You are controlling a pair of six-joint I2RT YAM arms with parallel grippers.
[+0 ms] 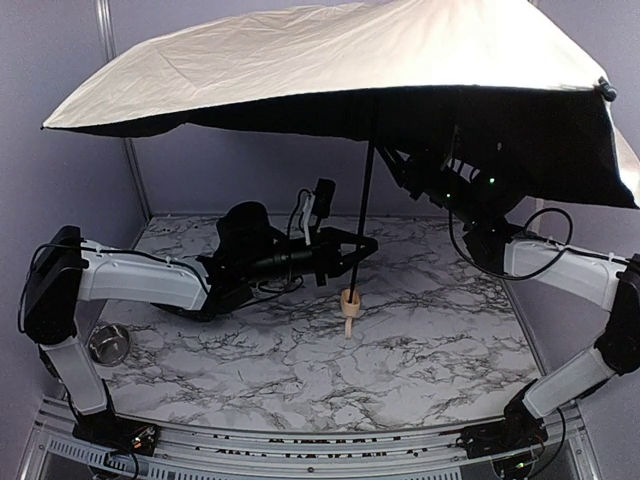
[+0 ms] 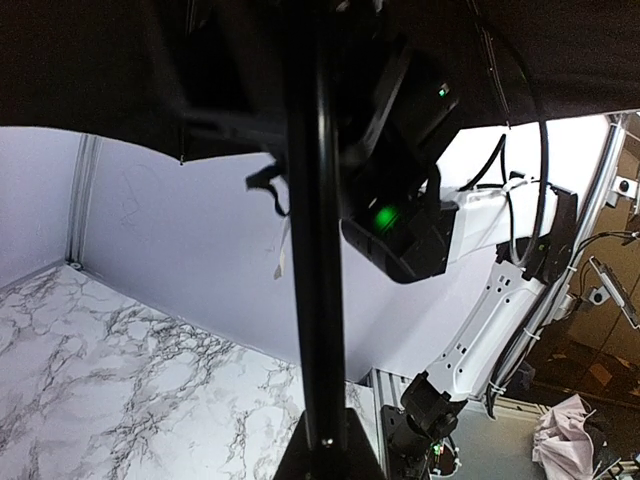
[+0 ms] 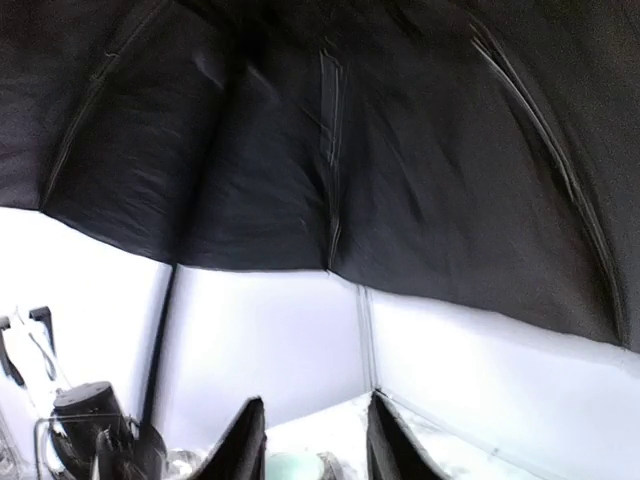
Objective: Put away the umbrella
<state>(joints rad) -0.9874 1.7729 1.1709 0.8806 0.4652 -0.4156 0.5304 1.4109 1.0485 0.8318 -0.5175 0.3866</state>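
Observation:
The umbrella [image 1: 330,60] stands open and upright over the table, cream outside and black underneath. Its thin black shaft [image 1: 366,190] runs down to a small tan handle [image 1: 350,305] just above the marble top. My left gripper [image 1: 358,248] is shut on the lower shaft [image 2: 315,250], which passes between its jaws [image 2: 325,455]. My right gripper [image 1: 398,160] is raised under the canopy beside the upper shaft. In its wrist view it [image 3: 315,440] is open with nothing between its fingers, and the black lining [image 3: 330,130] fills the frame above.
A small steel bowl [image 1: 108,343] sits at the table's left edge by the left arm. Grey walls close the back and sides. The canopy spreads almost wall to wall overhead. The right arm's wrist [image 2: 400,220] hangs close to the shaft.

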